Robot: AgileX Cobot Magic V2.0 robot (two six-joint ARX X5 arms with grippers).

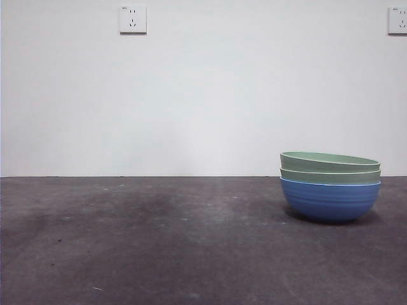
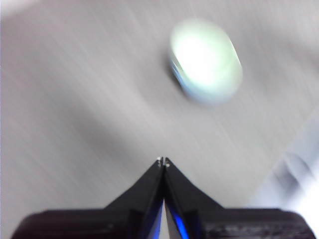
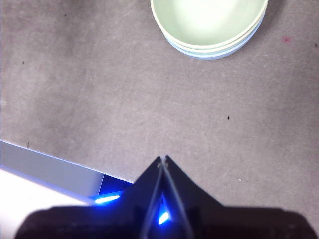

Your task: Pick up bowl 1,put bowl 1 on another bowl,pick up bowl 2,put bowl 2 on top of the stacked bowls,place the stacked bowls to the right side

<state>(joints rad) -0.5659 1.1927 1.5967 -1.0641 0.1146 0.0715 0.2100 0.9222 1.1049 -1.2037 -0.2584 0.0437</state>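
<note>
- The stacked bowls (image 1: pixel 330 185) sat on the right side of the dark table (image 1: pixel 159 248): two pale green ridged bowls nested in the blue bowl (image 1: pixel 330 201).
- Left gripper (image 2: pixel 163 160) and right gripper (image 3: pixel 162 159) hung clear, jaws closed, empty.

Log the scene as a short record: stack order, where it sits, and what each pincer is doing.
stack: three bowls nested, blue bowl at the bottom, two green bowls inside it
top bowl: sits slightly tilted
position: on the table, at the right in the front view
left pincer: shut, holds nothing, away from the stack; picture blurred
right pincer: shut, holds nothing, clear of the stack
contact: neither pincer touches the bowls
</note>
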